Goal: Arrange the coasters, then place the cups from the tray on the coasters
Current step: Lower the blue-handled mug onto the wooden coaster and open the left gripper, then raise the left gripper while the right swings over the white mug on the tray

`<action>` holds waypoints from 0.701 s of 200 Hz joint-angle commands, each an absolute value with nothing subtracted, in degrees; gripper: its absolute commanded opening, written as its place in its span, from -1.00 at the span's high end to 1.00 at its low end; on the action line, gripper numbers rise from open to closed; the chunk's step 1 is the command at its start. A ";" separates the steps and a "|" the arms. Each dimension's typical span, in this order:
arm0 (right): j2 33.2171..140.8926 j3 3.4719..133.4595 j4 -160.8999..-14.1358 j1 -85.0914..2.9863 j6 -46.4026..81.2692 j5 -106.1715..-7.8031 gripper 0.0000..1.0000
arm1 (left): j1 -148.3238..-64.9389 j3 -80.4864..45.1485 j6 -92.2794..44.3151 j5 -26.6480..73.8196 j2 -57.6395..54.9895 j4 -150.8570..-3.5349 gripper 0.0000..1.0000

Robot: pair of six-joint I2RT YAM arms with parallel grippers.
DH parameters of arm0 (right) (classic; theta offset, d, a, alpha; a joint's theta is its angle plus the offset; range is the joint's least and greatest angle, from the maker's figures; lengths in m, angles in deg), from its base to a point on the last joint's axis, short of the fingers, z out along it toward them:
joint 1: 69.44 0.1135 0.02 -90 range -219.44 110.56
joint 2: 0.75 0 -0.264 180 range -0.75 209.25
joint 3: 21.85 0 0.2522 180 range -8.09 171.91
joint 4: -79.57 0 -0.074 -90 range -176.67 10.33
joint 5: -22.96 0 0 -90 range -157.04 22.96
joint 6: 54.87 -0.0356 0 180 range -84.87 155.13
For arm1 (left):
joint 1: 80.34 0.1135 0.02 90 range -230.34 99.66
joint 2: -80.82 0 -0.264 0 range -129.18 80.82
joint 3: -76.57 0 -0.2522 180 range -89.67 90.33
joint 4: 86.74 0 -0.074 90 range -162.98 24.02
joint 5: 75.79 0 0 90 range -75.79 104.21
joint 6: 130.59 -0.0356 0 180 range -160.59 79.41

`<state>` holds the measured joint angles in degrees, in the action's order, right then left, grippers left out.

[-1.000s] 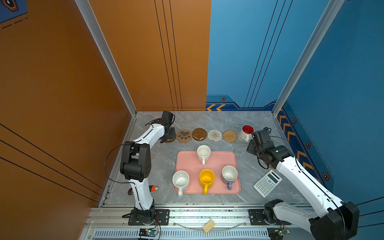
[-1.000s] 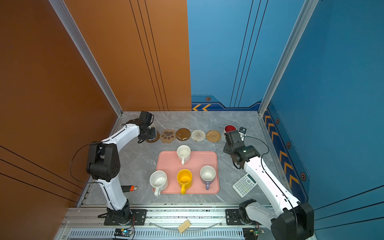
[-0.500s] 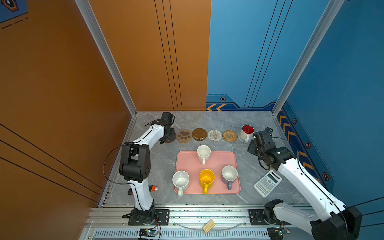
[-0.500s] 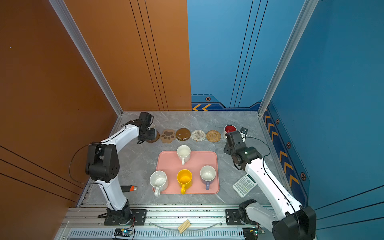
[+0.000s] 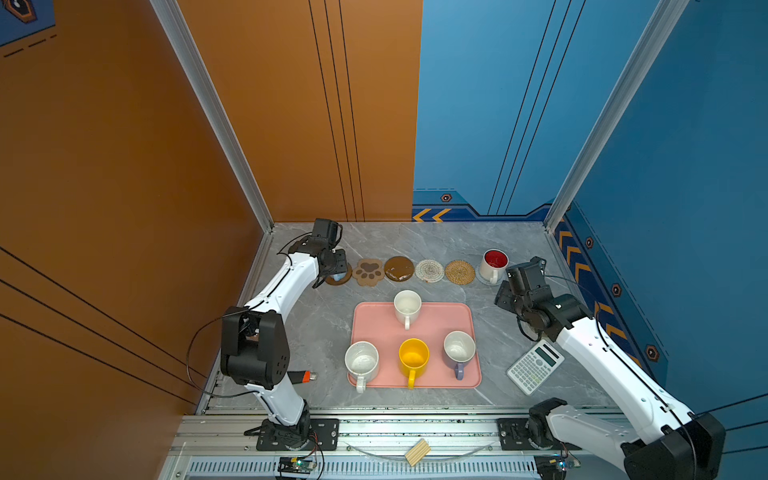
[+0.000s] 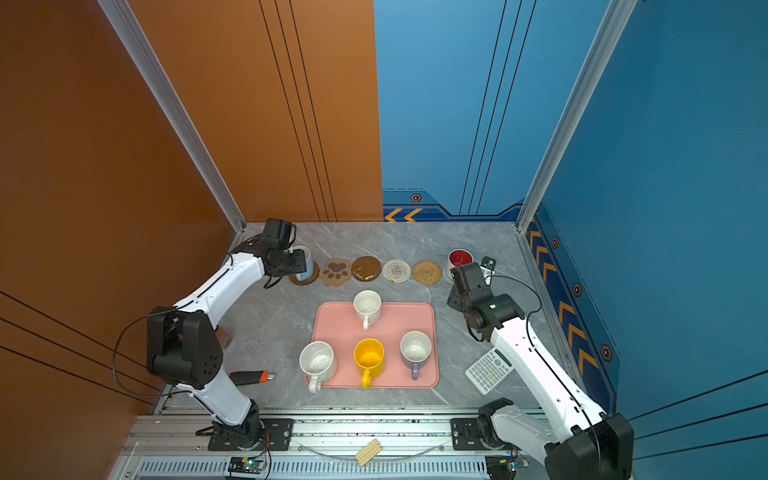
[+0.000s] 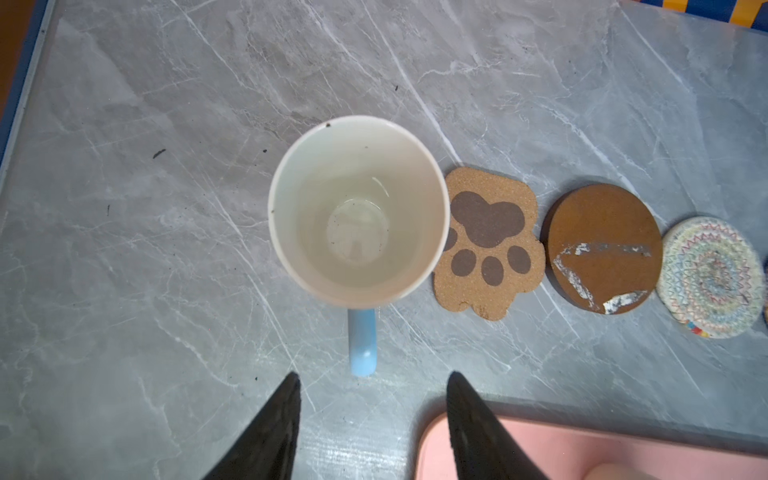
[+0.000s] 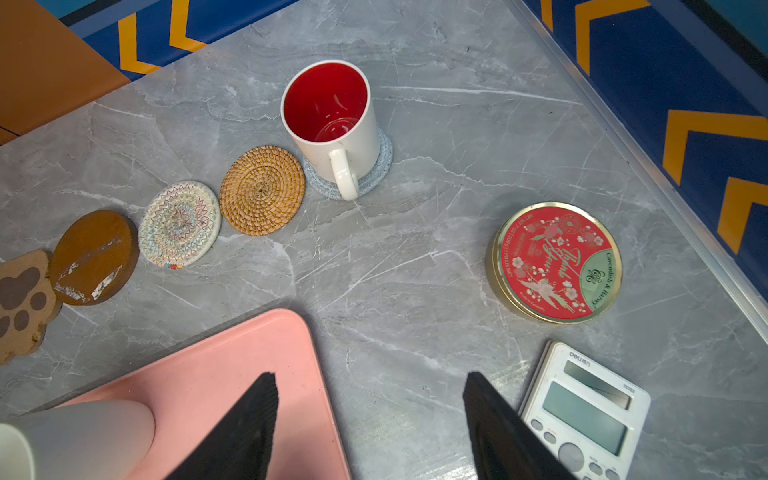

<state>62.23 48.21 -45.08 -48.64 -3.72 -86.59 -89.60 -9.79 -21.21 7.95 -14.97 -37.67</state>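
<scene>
A grey marble table (image 5: 415, 241) has a row of six coasters (image 5: 399, 269) along its far side and a pink tray (image 5: 440, 316) nearer the front.

Two mugs already stand at the ends of the row. A light blue mug (image 7: 357, 212) is on a brown wooden coaster (image 6: 305, 282) at the left end. A white mug with a red inside (image 8: 332, 124) is on a blue-grey woven coaster (image 8: 374, 178) at the right end.

The left gripper (image 7: 373, 386) hangs just beside the blue mug's handle, jaws apart, holding nothing. The right gripper (image 8: 370, 376), near the tray's far right corner, is likewise spread and empty.

The four coasters between them are bare:
- paw-shaped coaster (image 7: 490, 245)
- second brown disc (image 7: 602, 249)
- cream woven coaster (image 8: 179, 224)
- rattan coaster (image 8: 262, 190)

Four mugs wait on the tray:
- plain white mug (image 5: 407, 305)
- speckled white mug (image 5: 361, 360)
- yellow mug (image 5: 413, 357)
- lavender mug (image 5: 459, 348)

This looks like the close of two placements. Next, I judge, each arm must draw clear without knocking its mug, then take another from the tray.

The bare coasters lie close together, so the mugs will crowd. A red tin (image 8: 555, 262) and a calculator (image 5: 535, 366) sit near the right arm's path.
</scene>
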 commanded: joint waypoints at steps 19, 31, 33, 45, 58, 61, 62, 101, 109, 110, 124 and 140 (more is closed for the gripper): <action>62.48 50.58 -42.87 -47.21 -3.41 -85.17 -0.42 | -89.91 -13.16 -20.11 10.37 -9.33 -37.29 -0.20; 62.95 50.97 -42.81 -46.87 -3.20 -84.40 -0.42 | -90.31 -14.09 -20.11 11.23 -8.11 -37.26 -0.20; 63.03 51.02 -42.77 -46.81 -3.19 -84.30 -0.43 | -90.37 -14.26 -20.11 11.36 -7.95 -37.28 -0.20; 63.47 51.47 -42.57 -46.13 -2.95 -83.81 -0.43 | -91.00 -15.20 -20.06 11.71 -6.73 -37.29 -0.21; 63.93 52.01 -42.37 -45.29 -2.92 -83.58 -0.44 | -91.79 -16.15 -20.11 11.62 -5.40 -37.29 -0.22; 64.08 52.09 -42.37 -45.05 -2.86 -83.48 -0.44 | -92.07 -16.37 -20.11 11.63 -5.06 -37.31 -0.21; 64.10 52.11 -42.41 -44.94 -2.89 -83.43 -0.44 | -92.14 -16.42 -20.11 11.60 -4.97 -37.30 -0.22; 66.23 53.77 -42.46 -40.80 -3.35 -82.30 -0.45 | -95.01 -18.24 -20.02 11.67 -0.83 -37.38 -0.22; 66.93 54.30 -42.46 -39.61 -3.50 -82.04 -0.44 | -95.60 -18.60 -19.94 11.59 0.01 -37.39 -0.23; 67.02 54.35 -42.46 -39.41 -3.52 -82.01 -0.44 | -95.71 -18.63 -19.94 11.58 0.12 -37.43 -0.23; 68.61 55.32 -42.65 -37.14 -3.69 -81.51 -0.44 | -96.97 -19.30 -19.93 11.45 1.52 -37.38 -0.23; 70.74 56.37 -43.14 -34.48 -3.88 -80.35 -0.45 | -98.40 -20.07 -20.21 10.99 2.84 -37.38 -0.23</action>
